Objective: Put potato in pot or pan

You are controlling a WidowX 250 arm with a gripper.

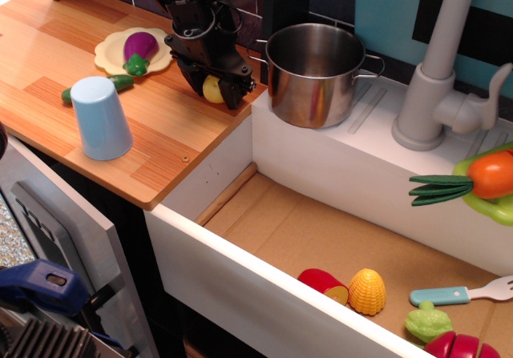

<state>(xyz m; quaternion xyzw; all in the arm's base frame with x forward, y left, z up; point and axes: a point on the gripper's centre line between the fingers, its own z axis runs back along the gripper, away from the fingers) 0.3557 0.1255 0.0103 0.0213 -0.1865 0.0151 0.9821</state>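
Observation:
The pale-yellow potato (212, 90) rests on the wooden counter (48, 54), just left of the shiny steel pot (309, 98). The pot stands on the white sink ledge and looks empty. My black gripper (213, 92) comes down from above, with its fingers pressed against both sides of the potato. The fingers hide part of the potato. The gripper sits a short way left of the pot's rim and below its top.
A light blue cup (100, 118) stands upside down on the counter's left, with a green vegetable (120, 82) behind it. A yellow plate (112, 54) holds a purple eggplant. A grey faucet (437, 86) rises right of the pot. The sink basin holds corn (366, 291), a fork and other toy food.

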